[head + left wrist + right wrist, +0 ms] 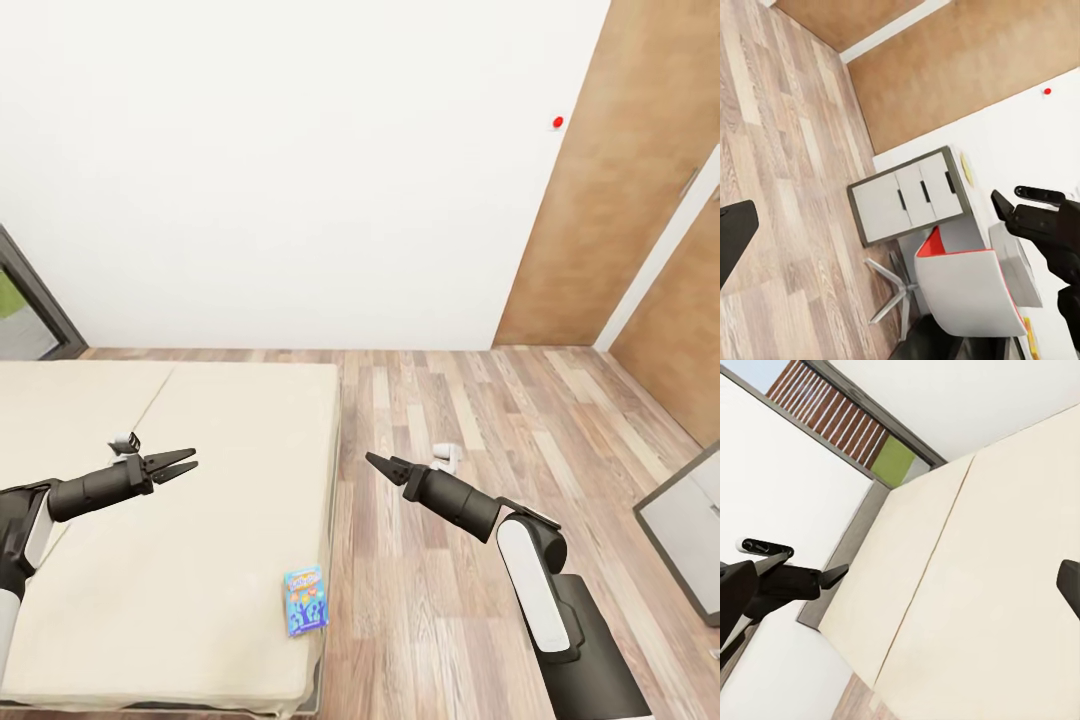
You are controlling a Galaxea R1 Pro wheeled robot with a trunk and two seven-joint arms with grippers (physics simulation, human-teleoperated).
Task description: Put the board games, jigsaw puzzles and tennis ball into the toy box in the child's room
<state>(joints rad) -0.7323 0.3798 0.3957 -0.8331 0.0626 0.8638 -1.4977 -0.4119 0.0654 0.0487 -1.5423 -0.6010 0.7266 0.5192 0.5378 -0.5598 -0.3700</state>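
One of the board games (305, 600), a light blue box with cartoon art, lies flat on the bed (150, 560) near the mattress's right edge. My left gripper (190, 461) hovers open above the middle of the bed, well behind that box. Over the plank floor just right of the bed, my right gripper (372, 459) is open too and holds nothing. In the left wrist view, the table (911, 196) with white drawers stands across the room, and a light grey shape on it looks like the toy box (1016, 262). The tennis ball and jigsaw puzzles are not clear to me.
Brown wooden doors (620, 200) fill the far right wall. A corner of the table (690, 530) juts in at the right edge. A white and red chair (967, 289) stands at the table. A dark-framed window (25, 310) sits behind the bed.
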